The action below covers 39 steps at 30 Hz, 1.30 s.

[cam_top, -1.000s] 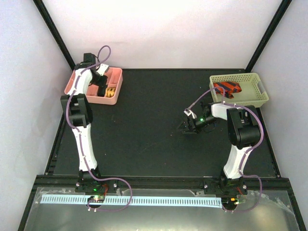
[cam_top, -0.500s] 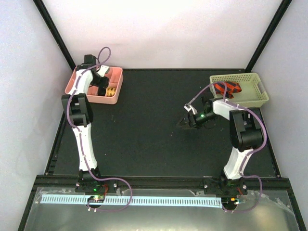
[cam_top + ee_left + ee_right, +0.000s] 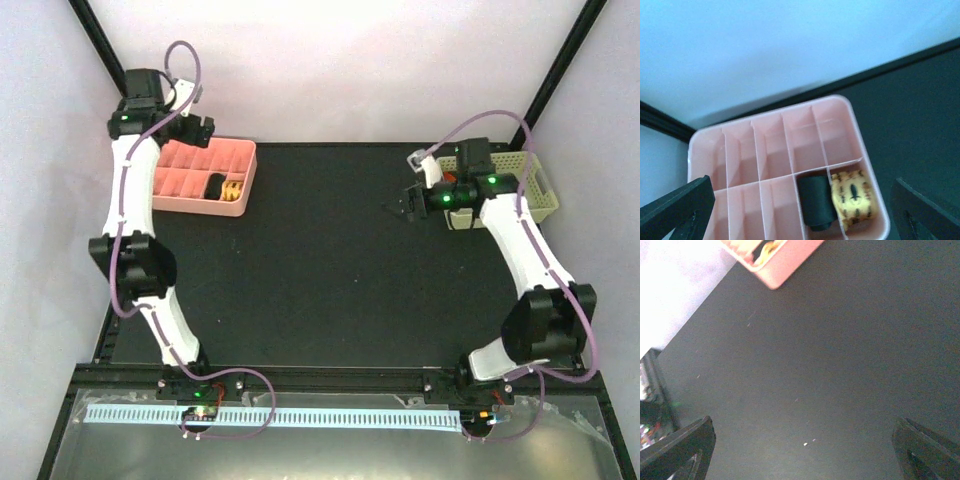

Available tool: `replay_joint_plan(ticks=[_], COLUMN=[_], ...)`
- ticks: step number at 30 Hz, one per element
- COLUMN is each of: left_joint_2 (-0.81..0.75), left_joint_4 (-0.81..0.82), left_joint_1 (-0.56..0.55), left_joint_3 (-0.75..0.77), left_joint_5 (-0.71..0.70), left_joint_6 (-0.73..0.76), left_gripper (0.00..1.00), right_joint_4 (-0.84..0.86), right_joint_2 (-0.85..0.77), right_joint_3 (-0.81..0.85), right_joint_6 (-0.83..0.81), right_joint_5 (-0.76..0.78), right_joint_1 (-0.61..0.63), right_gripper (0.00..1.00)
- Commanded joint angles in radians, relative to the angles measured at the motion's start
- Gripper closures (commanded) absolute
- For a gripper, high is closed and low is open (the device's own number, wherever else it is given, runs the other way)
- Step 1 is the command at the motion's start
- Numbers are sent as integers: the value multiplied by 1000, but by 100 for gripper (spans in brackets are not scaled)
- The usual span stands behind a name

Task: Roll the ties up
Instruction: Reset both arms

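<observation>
Two rolled ties lie side by side in the near right compartments of the pink divided tray (image 3: 190, 160) (image 3: 740, 150): a black coil (image 3: 213, 186) (image 3: 817, 202) and a yellow patterned coil (image 3: 232, 188) (image 3: 853, 197). My left gripper (image 3: 196, 127) (image 3: 800, 205) hangs open above the tray, holding nothing. Right of centre, my right gripper (image 3: 409, 203) (image 3: 802, 450) stands open over bare black table, its fingers (image 3: 677, 450) wide apart. The right arm covers most of the basket, so I see only a bit of the striped tie.
A pale green lattice basket (image 3: 541, 190) sits at the table's back right, partly behind the right arm. One corner of the pink tray (image 3: 775, 260) shows in the right wrist view. White walls and black frame posts enclose the back and sides.
The left gripper opened and rose out of the pink tray, leaving the black coil in its compartment. The right arm lifted and swung back toward the basket, its jaws widening.
</observation>
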Motion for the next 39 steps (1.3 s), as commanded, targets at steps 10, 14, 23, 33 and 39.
replay_joint_plan(ticks=[10, 14, 23, 33, 39], left_joint_2=[-380, -539, -684, -748, -749], left_joint_4=[-4, 180, 318, 321, 323], left_joint_1=[-97, -160, -205, -205, -190], left_joint_3=[-229, -511, -957, -1137, -1170], left_joint_5=[333, 351, 179, 137, 113], left_joint_6=[-76, -94, -180, -152, -170], left_gripper=[1, 1, 1, 1, 1], right_joint_4=[234, 238, 298, 386, 402], right_joint_2=[-340, -402, -492, -555, -617], right_joint_3=[-19, -134, -497, -658, -681], right_joint_6=[152, 153, 127, 104, 100], right_joint_5=[305, 295, 250, 313, 284], right_joint_1=[-129, -142, -144, -143, -144], right_gripper=[0, 0, 0, 0, 0])
